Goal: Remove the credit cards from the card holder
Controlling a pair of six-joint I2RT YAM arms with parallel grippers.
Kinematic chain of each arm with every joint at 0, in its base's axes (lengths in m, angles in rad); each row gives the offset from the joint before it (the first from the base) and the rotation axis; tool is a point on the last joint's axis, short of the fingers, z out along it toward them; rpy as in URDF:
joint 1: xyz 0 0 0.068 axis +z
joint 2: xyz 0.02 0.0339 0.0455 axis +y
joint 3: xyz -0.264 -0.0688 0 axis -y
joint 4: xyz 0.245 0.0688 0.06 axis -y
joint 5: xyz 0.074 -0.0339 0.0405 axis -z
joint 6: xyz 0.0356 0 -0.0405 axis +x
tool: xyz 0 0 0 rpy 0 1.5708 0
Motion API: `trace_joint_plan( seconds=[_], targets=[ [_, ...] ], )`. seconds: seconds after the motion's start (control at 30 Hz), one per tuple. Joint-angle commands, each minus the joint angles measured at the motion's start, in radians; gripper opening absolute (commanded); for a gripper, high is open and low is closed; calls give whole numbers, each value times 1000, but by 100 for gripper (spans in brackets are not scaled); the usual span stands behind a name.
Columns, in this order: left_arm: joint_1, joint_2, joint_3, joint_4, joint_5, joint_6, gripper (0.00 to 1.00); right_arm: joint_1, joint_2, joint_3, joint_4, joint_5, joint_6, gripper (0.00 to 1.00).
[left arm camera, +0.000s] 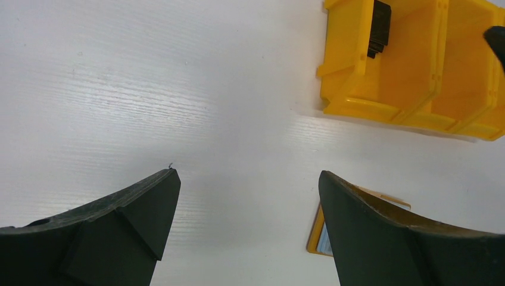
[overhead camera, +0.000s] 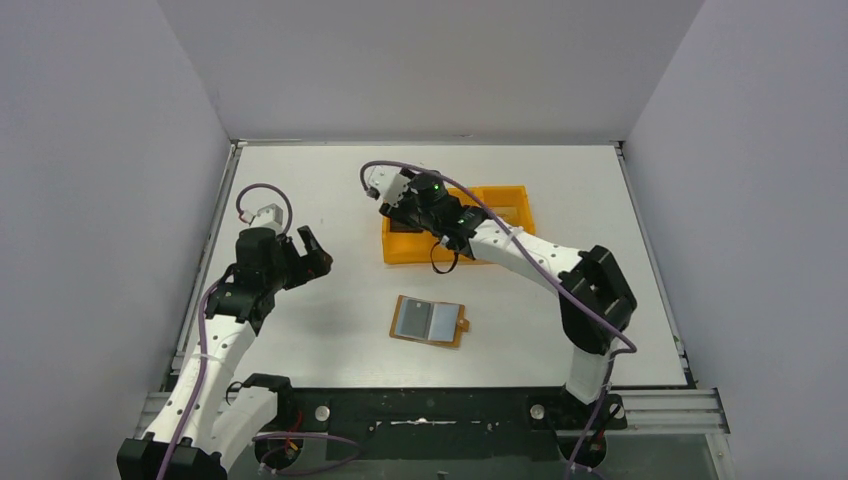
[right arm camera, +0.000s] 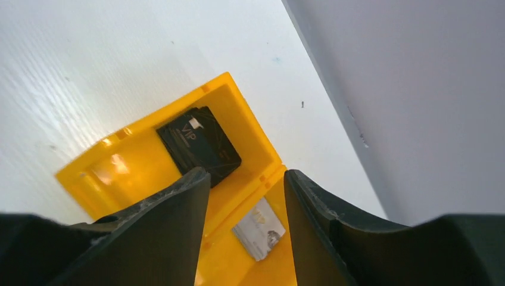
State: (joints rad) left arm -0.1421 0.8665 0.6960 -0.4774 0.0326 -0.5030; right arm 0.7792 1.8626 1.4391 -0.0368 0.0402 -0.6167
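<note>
The card holder point(overhead camera: 430, 321) lies open and flat on the table, tan-brown with grey-blue inner faces. Only its corner point(left arm camera: 315, 233) shows beside the right finger in the left wrist view. I cannot tell whether a card still sits in its pockets. A dark credit card stack point(right arm camera: 199, 146) lies in one compartment of the orange tray point(overhead camera: 505, 195). A silvery card point(right arm camera: 259, 229) lies in the neighbouring compartment. My right gripper point(overhead camera: 397, 212) hovers over the tray's left end, open and empty point(right arm camera: 247, 174). My left gripper point(overhead camera: 318, 250) is open and empty point(left arm camera: 248, 174), to the left of the tray and up-left of the wallet.
The tray point(left arm camera: 417, 71) stands behind the wallet near the table's middle, with dark cards point(left arm camera: 379, 27) lying in a compartment. White enclosure walls surround the table. The right arm reaches across from the near right.
</note>
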Motion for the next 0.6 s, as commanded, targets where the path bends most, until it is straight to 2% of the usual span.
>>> trace_joint_plan(
  seconds=[0.0, 0.13, 0.2, 0.3, 0.4, 0.57],
  targets=[
    [4, 0, 1, 35, 17, 11, 88, 21, -151, -49, -24, 48, 463, 51],
    [5, 7, 1, 36, 21, 11, 89, 21, -217, -127, -178, 19, 979, 48],
    [4, 12, 0, 38, 28, 11, 88, 37, -249, -225, -191, 19, 1158, 45],
    [4, 13, -2, 42, 33, 11, 89, 93, -302, -373, -180, 118, 1415, 46],
    [4, 14, -2, 42, 34, 11, 88, 162, -325, -454, -191, 213, 1542, 48],
    [4, 21, -1, 42, 36, 11, 88, 245, -299, -413, -314, 348, 1625, 49]
  ],
)
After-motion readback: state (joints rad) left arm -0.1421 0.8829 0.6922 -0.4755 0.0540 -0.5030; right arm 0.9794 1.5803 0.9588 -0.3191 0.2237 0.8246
